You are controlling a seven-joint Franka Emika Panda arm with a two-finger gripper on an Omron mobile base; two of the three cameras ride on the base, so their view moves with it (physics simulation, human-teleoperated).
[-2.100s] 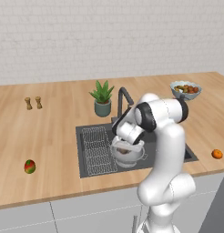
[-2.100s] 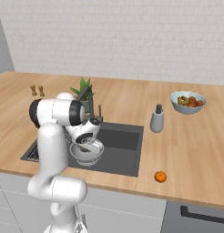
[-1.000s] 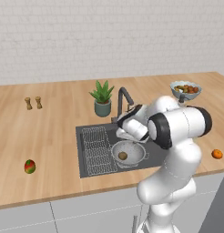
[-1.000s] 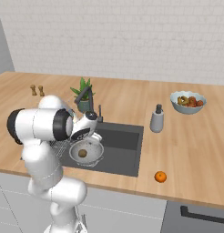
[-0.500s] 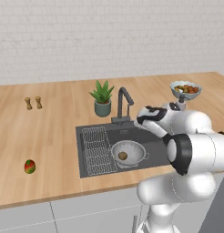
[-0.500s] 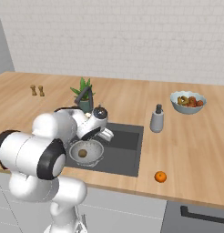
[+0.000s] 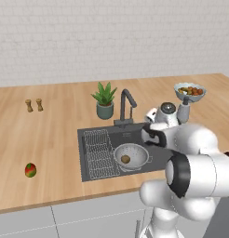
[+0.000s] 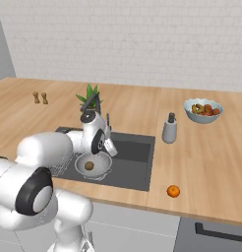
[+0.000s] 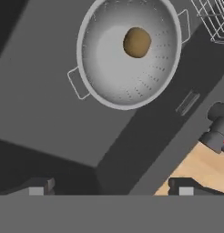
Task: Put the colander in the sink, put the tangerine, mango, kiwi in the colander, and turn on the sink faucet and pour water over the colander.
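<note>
The silvery colander (image 7: 133, 157) (image 8: 95, 166) (image 9: 129, 52) stands in the dark sink (image 7: 95, 167) (image 8: 134, 165), and the brown kiwi (image 7: 125, 159) (image 8: 89, 166) (image 9: 137, 42) lies inside it. My gripper (image 9: 111, 189) (image 8: 111, 147) hangs open and empty above the basin, just right of the colander. The mango (image 7: 30, 170) lies on the counter left of the sink. On the counter near the front edge, right of the sink, rests the tangerine (image 8: 173, 191). The faucet (image 7: 125, 108) rises behind the sink with no water running.
A wire rack (image 7: 100, 153) (image 9: 214, 18) fills the sink's left part. A potted plant (image 7: 105, 102) stands beside the faucet. A soap pump (image 8: 168, 129) and a fruit bowl (image 8: 203, 110) are on the right, two shakers (image 7: 34, 105) far left.
My hand has risen out of the colander and swung right, leaving the kiwi in it. The arm's big links have swung toward the camera.
</note>
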